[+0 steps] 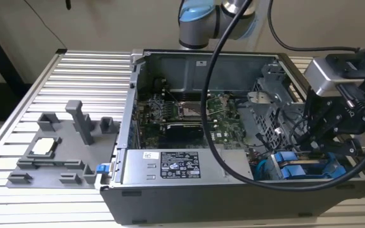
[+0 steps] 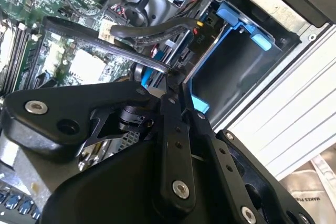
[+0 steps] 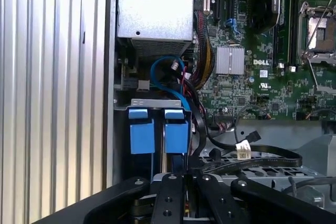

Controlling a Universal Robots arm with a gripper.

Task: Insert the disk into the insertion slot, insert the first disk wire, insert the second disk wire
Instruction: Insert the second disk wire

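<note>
Black cables (image 3: 247, 158) are crossing the drive bay (image 3: 157, 129) opening beside the claw (image 3: 181, 182); the PC case is lying open on the ribbed tabletop.

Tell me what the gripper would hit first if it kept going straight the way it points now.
Probably the blue disk carrier seated in the drive bay. In the first wrist view the gripper points along the bay, its fingers close together just short of the carrier's blue tabs. A black cable runs close beside; depth is unclear.

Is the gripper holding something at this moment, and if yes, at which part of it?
It cannot be told. The gripper is down inside the PC case, beside the blue carrier parts of the insertion slot; its own linkage hides the fingertips in both wrist views.
</note>
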